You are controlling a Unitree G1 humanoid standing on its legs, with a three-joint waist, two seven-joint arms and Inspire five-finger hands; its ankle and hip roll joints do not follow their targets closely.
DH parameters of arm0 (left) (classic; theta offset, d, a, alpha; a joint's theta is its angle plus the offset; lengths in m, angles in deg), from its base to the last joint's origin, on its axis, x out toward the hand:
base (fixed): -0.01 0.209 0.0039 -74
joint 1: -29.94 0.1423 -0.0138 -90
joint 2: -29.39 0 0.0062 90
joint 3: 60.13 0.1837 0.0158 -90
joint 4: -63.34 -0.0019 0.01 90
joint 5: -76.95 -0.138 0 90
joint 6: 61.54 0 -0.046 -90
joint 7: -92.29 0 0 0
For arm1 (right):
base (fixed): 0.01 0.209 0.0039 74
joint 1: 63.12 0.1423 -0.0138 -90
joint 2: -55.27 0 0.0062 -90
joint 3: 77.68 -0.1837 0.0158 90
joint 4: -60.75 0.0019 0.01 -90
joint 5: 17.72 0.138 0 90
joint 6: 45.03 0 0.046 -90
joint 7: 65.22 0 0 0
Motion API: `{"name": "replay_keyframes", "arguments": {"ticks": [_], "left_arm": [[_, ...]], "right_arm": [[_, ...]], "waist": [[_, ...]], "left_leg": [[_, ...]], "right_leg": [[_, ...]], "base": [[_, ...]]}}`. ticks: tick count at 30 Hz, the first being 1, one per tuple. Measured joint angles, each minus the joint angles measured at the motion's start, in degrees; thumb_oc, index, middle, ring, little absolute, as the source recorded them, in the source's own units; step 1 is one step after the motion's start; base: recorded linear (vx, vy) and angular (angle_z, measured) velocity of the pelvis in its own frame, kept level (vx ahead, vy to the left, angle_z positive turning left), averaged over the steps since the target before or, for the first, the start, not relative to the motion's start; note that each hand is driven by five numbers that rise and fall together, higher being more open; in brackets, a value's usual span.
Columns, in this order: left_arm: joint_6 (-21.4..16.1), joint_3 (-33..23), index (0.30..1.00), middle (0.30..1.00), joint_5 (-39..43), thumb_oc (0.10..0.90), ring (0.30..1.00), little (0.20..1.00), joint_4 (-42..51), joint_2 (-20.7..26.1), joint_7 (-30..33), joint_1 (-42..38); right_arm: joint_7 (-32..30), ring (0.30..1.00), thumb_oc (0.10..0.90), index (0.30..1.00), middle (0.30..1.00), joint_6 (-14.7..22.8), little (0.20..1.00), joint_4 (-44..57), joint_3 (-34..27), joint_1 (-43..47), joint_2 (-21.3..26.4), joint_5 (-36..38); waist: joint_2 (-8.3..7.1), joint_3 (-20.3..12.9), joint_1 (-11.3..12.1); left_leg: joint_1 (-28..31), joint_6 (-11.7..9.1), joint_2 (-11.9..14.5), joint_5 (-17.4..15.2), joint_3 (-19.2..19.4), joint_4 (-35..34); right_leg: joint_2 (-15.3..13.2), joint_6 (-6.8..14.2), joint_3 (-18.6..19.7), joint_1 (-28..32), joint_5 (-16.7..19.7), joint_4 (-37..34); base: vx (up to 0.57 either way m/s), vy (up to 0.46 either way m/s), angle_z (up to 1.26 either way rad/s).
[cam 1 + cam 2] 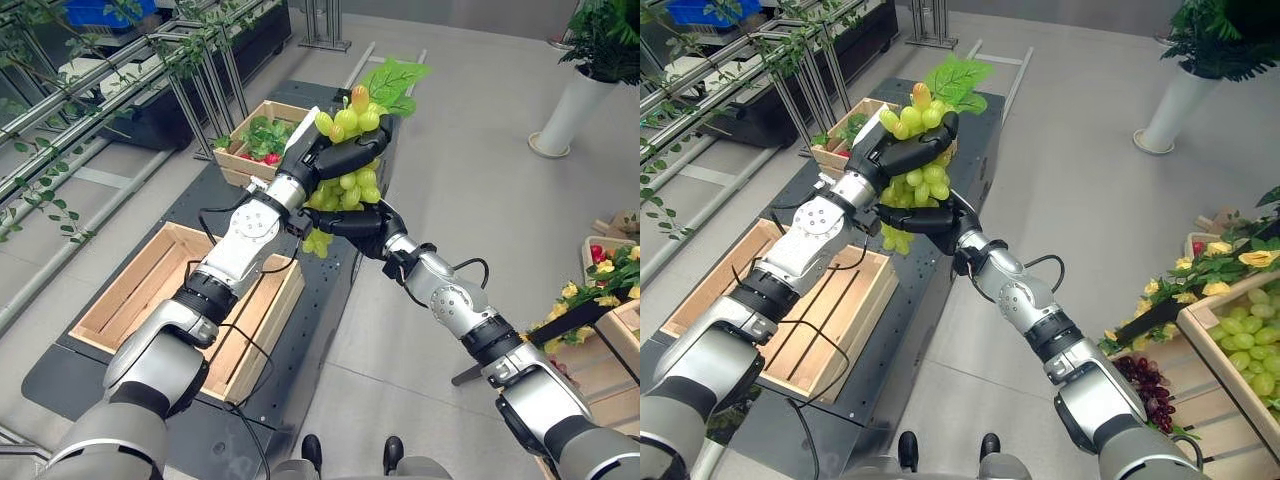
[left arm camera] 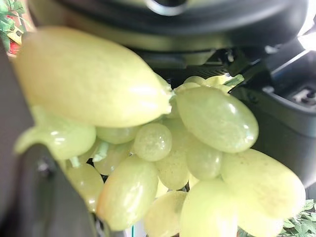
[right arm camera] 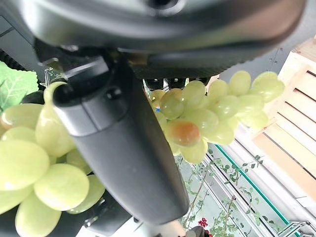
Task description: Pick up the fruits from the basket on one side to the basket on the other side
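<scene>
The dark left hand (image 1: 335, 155), above the still open right hand (image 1: 352, 221), clenches the hanging bunch of pale green grapes (image 1: 348, 185), its long axis vertical, the empty slatted wooden crate (image 1: 150, 270) lying lower left.

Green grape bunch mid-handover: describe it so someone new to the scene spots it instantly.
Start at the dark table top with the empty wooden crate on its left. Above the table top, the left hand and right hand meet, the left curled round the green grape bunch, the right still open around it. It is held in the air, topped by a big green leaf, unlike the grapes lying in the right-side crate.
</scene>
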Motion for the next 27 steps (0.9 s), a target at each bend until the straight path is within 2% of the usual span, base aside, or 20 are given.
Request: {"name": "replay_keyframes", "arguments": {"ticks": [6,7,8,11,16,23,27], "left_arm": [[0.0,-1.2,0.3,0.3,0.0,0.4,0.3,0.3,0.1,-0.2,0.3,0.0],[0.0,-1.2,0.352,0.352,0.0,0.435,0.352,0.352,0.3,-0.2,0.3,0.0],[0.0,-1.0,0.9,0.9,-0.2,0.8,0.9,0.9,0.7,-0.6,0.2,0.0],[0.0,-1.0,0.9,0.9,-0.9,0.8,0.9,0.9,1.2,-2.1,0.2,0.1],[0.0,-1.0,0.9,0.9,-3.6,0.8,0.9,0.9,1.6,-2.1,0.9,0.1],[0.2,-1.2,0.9,0.9,-5.9,0.8,0.9,0.9,0.1,0.4,4.0,0.3],[0.2,-3.6,0.9,0.9,-7.1,0.8,0.9,0.9,-0.6,0.7,5.4,2.0]], "right_arm": [[0.0,0.3,0.4,0.3,0.3,0.0,0.3,-0.6,0.1,0.0,-1.6,0.0],[-0.2,0.3,0.4,0.3,0.3,0.0,0.3,-1.0,0.0,0.0,-1.8,0.0],[-0.5,0.3,0.4,0.3,0.3,0.4,0.3,-1.7,0.0,0.0,-2.0,0.0],[-1.8,0.3,0.4,0.3,0.3,0.7,0.3,-2.1,0.0,0.1,-2.0,0.0],[-2.0,0.3,0.4,0.3,0.3,0.7,0.3,-2.1,0.0,0.1,-1.8,-0.1],[-2.0,0.3,0.4,0.3,0.3,1.4,0.3,-2.1,-0.3,0.1,-0.3,-0.2],[-2.0,0.3,0.4,0.3,0.3,2.9,0.3,-2.1,-1.0,-0.9,1.1,-1.0]], "waist": [[0.0,0.0,0.0],[0.01,0.0,0.0],[0.01,0.0,0.0],[0.01,0.0,0.5],[0.01,0.0,0.1],[0.03,0.0,-0.9],[0.04,0.0,-1.0]], "left_leg": [[0.1,0.0,0.0,0.0,0.0,0.0],[0.1,0.0,0.0,0.0,0.0,0.0],[0.1,0.0,0.0,0.0,0.0,0.0],[0.1,0.0,0.0,0.0,0.0,0.0],[0.1,0.0,0.0,0.0,0.1,0.0],[0.1,0.0,0.0,0.0,0.2,0.0],[0.3,0.0,0.0,0.0,0.5,0.0]], "right_leg": [[0.0,0.0,0.0,0.1,0.0,0.0],[0.0,0.0,0.1,0.1,0.0,0.0],[0.0,0.0,0.1,0.1,0.0,0.0],[0.0,0.0,0.1,0.1,0.0,0.0],[0.0,0.0,0.2,0.1,0.0,0.0],[0.0,0.0,0.4,0.0,0.0,0.0],[0.0,0.0,1.1,0.0,0.0,0.0]], "base": [[0.0,0.0,0.0],[0.0,0.0,0.0],[0.0,0.0,0.0],[0.0,0.0,0.0],[0.0,0.0,0.0],[0.0,0.001,-0.01],[-0.01,0.011,-0.06]]}}
